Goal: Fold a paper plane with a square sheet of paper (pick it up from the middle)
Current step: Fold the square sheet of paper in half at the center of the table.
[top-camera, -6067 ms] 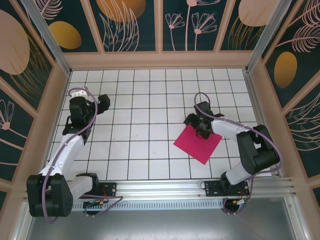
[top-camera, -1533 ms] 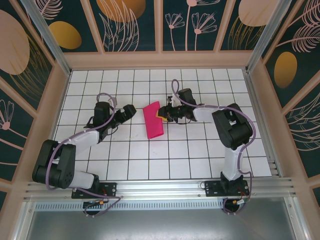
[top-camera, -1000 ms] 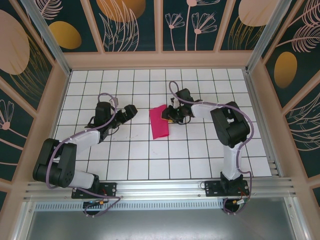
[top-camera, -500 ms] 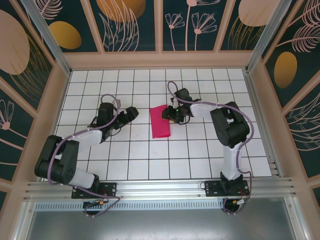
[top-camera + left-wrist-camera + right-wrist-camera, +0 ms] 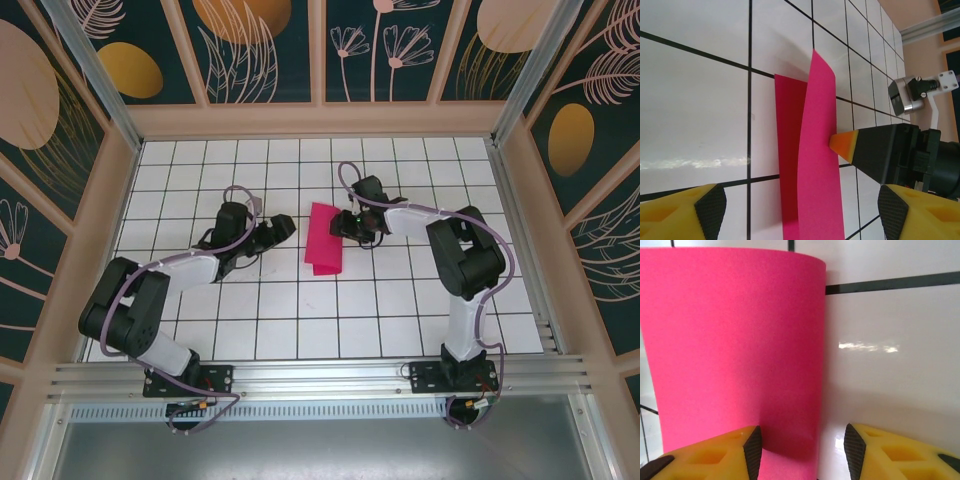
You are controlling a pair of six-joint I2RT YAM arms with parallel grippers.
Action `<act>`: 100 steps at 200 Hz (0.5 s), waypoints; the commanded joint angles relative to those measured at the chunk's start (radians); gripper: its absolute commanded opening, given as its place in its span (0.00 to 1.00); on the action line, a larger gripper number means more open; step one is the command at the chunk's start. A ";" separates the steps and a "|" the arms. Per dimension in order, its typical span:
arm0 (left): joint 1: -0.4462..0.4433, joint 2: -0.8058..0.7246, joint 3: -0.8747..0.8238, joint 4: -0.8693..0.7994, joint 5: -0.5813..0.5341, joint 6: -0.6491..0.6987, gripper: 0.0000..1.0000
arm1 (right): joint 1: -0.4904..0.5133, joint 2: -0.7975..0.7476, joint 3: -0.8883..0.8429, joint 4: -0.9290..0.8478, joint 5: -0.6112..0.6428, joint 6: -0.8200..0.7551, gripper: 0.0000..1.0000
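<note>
The square sheet of paper [image 5: 322, 240] is magenta-pink and lies folded over into a narrow strip near the table's middle. In the left wrist view its upper flap [image 5: 817, 165] stands lifted off the darker lower layer. My left gripper [image 5: 284, 231] is just left of the strip, open, with its pads [image 5: 710, 212] still above the table. My right gripper [image 5: 343, 222] is at the strip's right edge, open. The paper's folded edge [image 5: 790, 390] runs between its fingers [image 5: 752, 446], and one orange fingertip [image 5: 845, 142] touches the flap.
White gridded tabletop [image 5: 280, 310] with wooden walls [image 5: 320, 120] on three sides. An aluminium rail [image 5: 330, 375] runs along the near edge by the arm bases. Free grid squares lie in front of and behind the paper.
My left gripper has slid right, up to the paper, and narrowed a little. The right gripper's jaws have narrowed at the paper's edge. The strip looks slightly narrower and more upright.
</note>
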 commanded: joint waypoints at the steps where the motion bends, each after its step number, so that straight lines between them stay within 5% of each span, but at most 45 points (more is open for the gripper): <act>1: -0.020 0.027 0.042 0.028 -0.008 -0.015 0.80 | -0.011 -0.031 -0.021 -0.066 0.056 -0.043 0.49; 100: -0.090 0.200 0.114 0.070 0.052 -0.063 0.66 | -0.008 -0.014 -0.025 -0.063 0.010 -0.071 0.49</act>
